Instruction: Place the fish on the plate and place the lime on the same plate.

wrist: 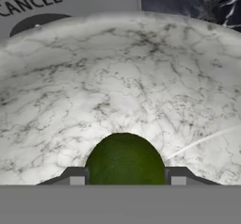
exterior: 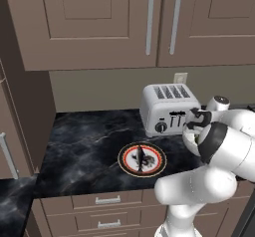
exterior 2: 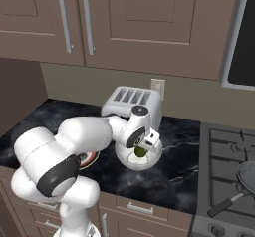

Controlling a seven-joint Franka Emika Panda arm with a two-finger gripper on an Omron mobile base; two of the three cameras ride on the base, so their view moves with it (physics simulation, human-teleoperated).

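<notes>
Hand view: tool [wrist: 124,180] astride round, dimpled green lime [wrist: 124,159] in marbled white bowl [wrist: 117,82], grip uncertain.

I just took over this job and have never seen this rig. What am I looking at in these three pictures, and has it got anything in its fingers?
It is a white robot arm on a driving base, at a dark kitchen counter. Two pictures come from cameras on the base, behind the arm to its left and right. The third looks along the hand. The fish already lies on the plate, in front of the toaster. The gripper is down inside a white bowl, its fingers on either side of the lime. Whether they grip it yet, I cannot tell. A pan sits on the stove.
</notes>
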